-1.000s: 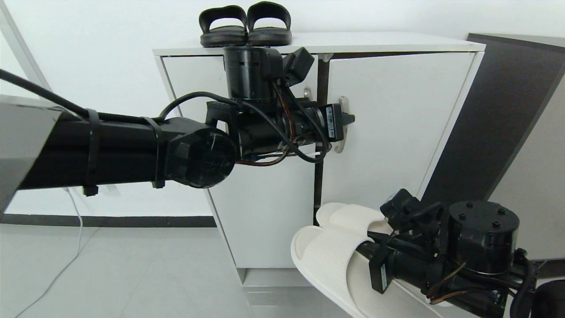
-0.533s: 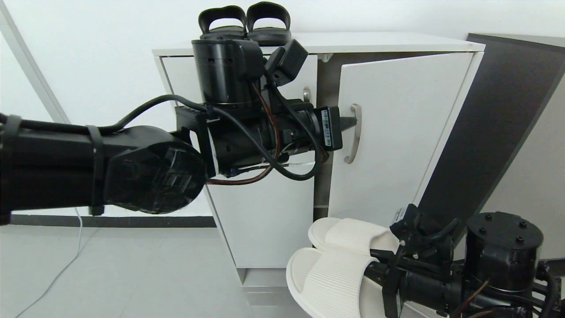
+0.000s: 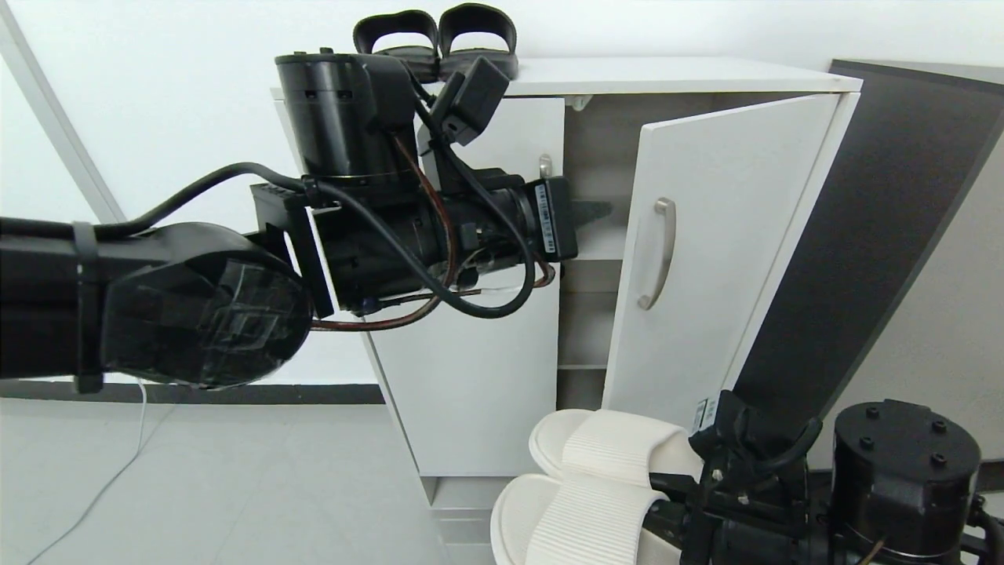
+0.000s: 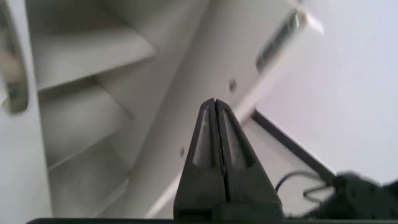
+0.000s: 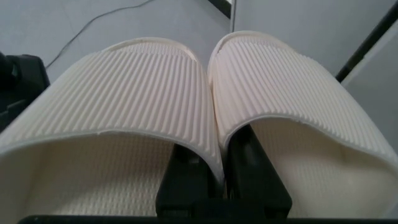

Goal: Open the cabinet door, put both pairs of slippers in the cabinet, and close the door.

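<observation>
In front of the cabinet [image 3: 690, 74], the left pincer [image 3: 592, 210] hangs level with the cabinet's open gap. Its fingers are pressed together and grip nothing. The cabinet door [image 3: 729, 235] on the robot's right stands swung partway outward, and its metal handle [image 3: 657, 253] is near the pincer tip but apart from it. Pale shelves [image 3: 584, 255] show inside the cabinet. The other door [image 3: 471, 377] is flat and closed. On top of the cabinet, a pair of black slippers [image 3: 439, 31] sits side by side near its left end. Below the open door, low in front of the cabinet, the right pincer [image 5: 222, 177] is clamped on a pair of white slippers [image 3: 604, 471]. Its fingers reach under the ribbed straps and pinch the two inner sides together, with the toes pointing toward the cabinet.
</observation>
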You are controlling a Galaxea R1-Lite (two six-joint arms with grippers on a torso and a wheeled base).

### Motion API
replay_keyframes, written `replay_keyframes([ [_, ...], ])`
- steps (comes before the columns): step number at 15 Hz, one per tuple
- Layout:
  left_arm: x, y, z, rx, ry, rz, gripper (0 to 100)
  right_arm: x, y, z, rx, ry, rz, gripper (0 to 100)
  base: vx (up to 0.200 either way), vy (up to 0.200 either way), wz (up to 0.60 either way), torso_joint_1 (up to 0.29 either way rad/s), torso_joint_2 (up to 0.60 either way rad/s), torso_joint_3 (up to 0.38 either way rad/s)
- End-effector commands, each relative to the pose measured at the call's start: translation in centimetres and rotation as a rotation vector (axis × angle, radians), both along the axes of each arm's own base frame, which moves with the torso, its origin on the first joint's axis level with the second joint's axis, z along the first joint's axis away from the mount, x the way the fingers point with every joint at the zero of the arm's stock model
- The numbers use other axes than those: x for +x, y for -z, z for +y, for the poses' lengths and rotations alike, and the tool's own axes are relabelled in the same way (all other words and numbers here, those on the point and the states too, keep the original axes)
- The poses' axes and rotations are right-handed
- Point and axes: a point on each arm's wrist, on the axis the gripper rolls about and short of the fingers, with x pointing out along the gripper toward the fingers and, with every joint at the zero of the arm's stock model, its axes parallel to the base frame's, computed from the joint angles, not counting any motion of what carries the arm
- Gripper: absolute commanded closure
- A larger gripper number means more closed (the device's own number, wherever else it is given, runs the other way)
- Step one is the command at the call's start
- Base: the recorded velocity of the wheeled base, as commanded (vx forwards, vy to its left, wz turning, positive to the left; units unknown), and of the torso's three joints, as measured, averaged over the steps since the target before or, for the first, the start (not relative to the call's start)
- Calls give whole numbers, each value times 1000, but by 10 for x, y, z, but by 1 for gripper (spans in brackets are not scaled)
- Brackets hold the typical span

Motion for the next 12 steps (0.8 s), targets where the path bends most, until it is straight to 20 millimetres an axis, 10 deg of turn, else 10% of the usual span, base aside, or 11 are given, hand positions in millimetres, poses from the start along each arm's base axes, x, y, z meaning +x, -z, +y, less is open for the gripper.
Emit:
replay_keyframes([
  [1, 24, 10, -17, -32, -9, 9, 100, -5, 1, 2, -4, -19, 3, 100, 0, 0, 0, 0, 0, 0],
  [7, 35, 21, -29, -31, -11, 14, 100, -8, 3, 4, -16, -34, -3, 100, -67, 0, 0, 1, 1, 0],
  [12, -11, 27, -63, -48, 130, -31, 100, -10, 6, 5, -27, -44, 5, 100, -200, 0, 0, 2, 3, 0],
])
